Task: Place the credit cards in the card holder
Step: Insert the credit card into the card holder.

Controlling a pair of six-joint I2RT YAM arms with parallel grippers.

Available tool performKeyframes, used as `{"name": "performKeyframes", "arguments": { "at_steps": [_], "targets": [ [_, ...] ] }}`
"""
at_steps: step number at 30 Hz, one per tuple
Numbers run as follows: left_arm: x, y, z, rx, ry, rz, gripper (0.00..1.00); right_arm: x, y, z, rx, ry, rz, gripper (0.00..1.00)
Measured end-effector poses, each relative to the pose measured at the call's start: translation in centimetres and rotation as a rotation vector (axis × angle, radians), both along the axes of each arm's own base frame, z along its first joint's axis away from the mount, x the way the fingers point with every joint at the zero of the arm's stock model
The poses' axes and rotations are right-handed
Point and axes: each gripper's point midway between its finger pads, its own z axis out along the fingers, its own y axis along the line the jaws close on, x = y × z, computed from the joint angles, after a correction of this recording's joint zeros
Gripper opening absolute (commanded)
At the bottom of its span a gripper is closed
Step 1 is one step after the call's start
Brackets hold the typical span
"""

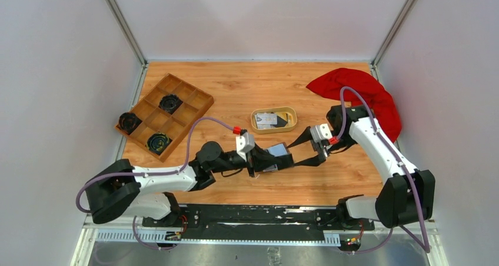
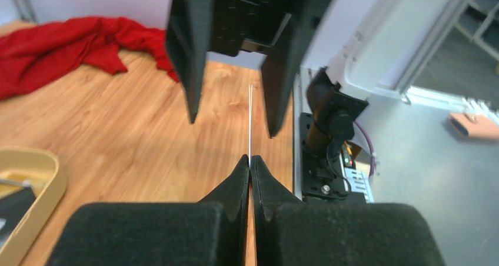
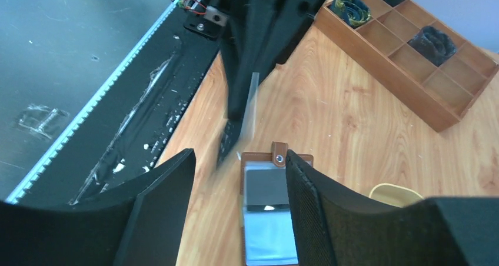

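My left gripper (image 2: 250,159) is shut on a thin black credit card (image 2: 251,119), seen edge-on and sticking out past the tips. In the right wrist view that card (image 3: 253,104) stands upright above the table. My right gripper (image 3: 240,155) is open, its fingers (image 2: 188,60) on either side of the card and apart from it. Below lies the brown card holder (image 3: 270,201), open, with a black card (image 3: 268,186) in a pocket. From above, both grippers (image 1: 285,160) (image 1: 294,154) meet over the holder (image 1: 278,150). More cards (image 1: 266,120) lie in the tan dish (image 1: 254,122).
A wooden compartment tray (image 1: 165,116) with black coiled items sits at the far left. A red cloth (image 1: 359,92) lies bunched at the far right, behind the right arm. The black base rail (image 1: 253,216) runs along the near edge.
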Motion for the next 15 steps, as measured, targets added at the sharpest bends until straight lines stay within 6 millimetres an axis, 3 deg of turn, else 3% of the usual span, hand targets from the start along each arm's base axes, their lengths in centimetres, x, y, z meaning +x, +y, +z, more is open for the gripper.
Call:
{"name": "performKeyframes", "arguments": {
  "at_steps": [3,7,15],
  "targets": [
    [2.5,1.1,-0.5,-0.016,0.139,0.056,0.00,1.1,0.1,-0.5,-0.019,-0.022,-0.010,0.59],
    [5.5,2.6,-3.6,0.005,0.372,0.127,0.00,3.7,0.0,-2.6,-0.121,0.058,-0.069,0.48],
    [7.9,3.2,-10.1,0.080,0.765,0.230,0.00,10.5,-0.4,-7.7,-0.358,0.375,-0.338,0.20]
  ]
}}
